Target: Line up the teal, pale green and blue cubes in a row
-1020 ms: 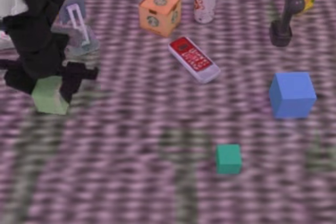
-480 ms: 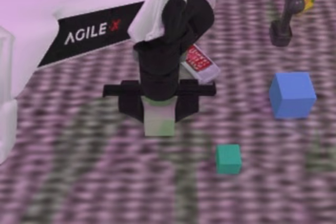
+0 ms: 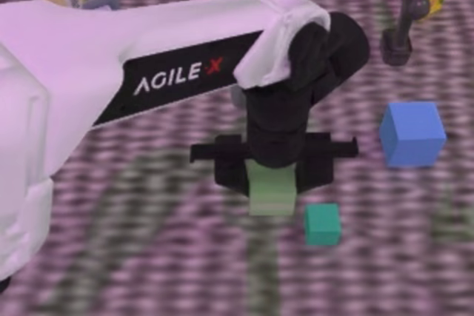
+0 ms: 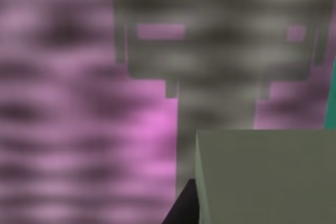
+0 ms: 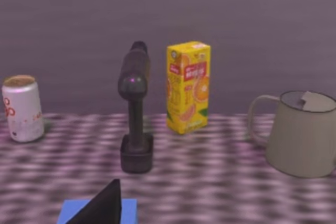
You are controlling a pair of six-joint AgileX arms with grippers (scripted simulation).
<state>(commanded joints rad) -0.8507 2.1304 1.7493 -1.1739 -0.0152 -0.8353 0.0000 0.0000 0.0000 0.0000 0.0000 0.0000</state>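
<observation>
The left gripper [image 3: 272,175] clamps the pale green cube [image 3: 272,192] just left of the teal cube [image 3: 322,224]; this is the carry step, and next it needs lowering and releasing beside the teal cube.

Matt, smooth faces on the pale green cube [image 3: 271,192], teal cube [image 3: 322,224] and blue cube [image 3: 412,133]; woven-looking purple cloth on the table [image 3: 148,257]; glossy white shell on the left arm [image 3: 111,57]; printed carton [image 5: 188,86]; dull metal-looking jug [image 5: 304,132].
</observation>
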